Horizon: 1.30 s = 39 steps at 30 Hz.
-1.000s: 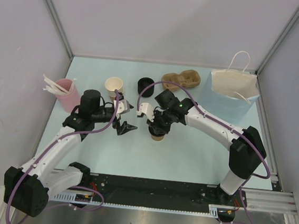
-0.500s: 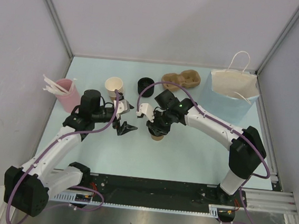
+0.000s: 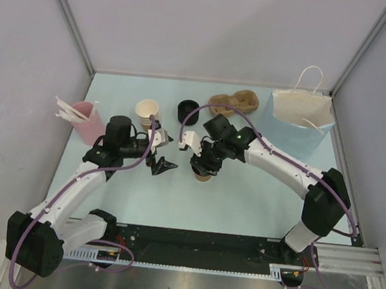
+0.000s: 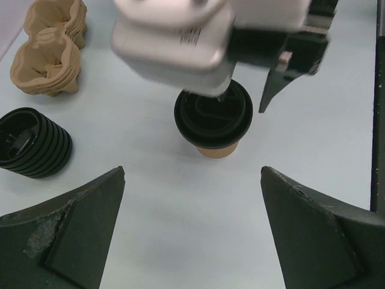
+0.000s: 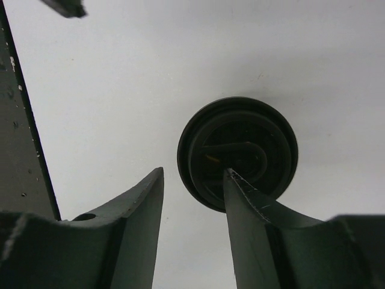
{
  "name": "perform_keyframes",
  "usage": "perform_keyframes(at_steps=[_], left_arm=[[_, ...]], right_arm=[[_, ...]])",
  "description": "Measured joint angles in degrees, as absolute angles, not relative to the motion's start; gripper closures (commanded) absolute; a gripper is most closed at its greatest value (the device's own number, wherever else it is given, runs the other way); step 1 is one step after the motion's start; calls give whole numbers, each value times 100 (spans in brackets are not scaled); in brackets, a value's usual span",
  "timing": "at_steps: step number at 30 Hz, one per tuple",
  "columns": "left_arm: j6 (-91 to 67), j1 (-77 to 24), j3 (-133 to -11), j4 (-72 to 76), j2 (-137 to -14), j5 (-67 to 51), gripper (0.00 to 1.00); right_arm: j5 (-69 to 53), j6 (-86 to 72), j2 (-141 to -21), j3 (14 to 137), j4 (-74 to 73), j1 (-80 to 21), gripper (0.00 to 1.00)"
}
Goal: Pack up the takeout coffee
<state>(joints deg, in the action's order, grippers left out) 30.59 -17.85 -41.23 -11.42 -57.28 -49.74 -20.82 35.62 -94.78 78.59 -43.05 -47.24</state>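
Note:
The takeout coffee (image 3: 204, 176) is a small tan cup with a black lid, standing upright on the table. It also shows in the left wrist view (image 4: 213, 117) and, from above, in the right wrist view (image 5: 240, 135). My right gripper (image 3: 201, 163) hangs right over it with its jaws a little apart and nothing between them. In the right wrist view (image 5: 194, 171) one fingertip (image 5: 240, 192) lies over the lid's middle and the other is beside the cup. My left gripper (image 3: 162, 163) is open and empty just left of the cup, also in the left wrist view (image 4: 192, 171).
A stack of nested tan cups (image 3: 147, 111), a stack of black lids (image 3: 188, 112) and brown pulp carriers (image 3: 235, 102) stand behind. A light blue paper bag (image 3: 301, 111) is at the back right. A pink cup of stirrers (image 3: 86, 121) is at the left.
My right wrist has shifted very slightly above the cup. The left arm and the cup have not moved.

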Motion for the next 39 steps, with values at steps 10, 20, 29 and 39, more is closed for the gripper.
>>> perform_keyframes(at_steps=[10, 20, 29, 39], left_arm=[[2882, -1787, -4185, -1087, -6300, -5002, 0], [2506, -2060, -5964, -2010, -8403, -5151, 0], [2171, -2300, -7074, -2718, -9651, -5339, 0], [1822, -2613, -7085, -2714, -10066, -5422, 0]], right_arm=[[-2182, 3588, -9037, 7859, -4305, -4600, 9], [-2884, 3489, -8287, 7861, -4606, -3201, 0], [-3492, 3492, -7920, 7544, -4856, -2714, 0], [-3592, 3529, -7575, 7207, -4836, -2652, 0]])
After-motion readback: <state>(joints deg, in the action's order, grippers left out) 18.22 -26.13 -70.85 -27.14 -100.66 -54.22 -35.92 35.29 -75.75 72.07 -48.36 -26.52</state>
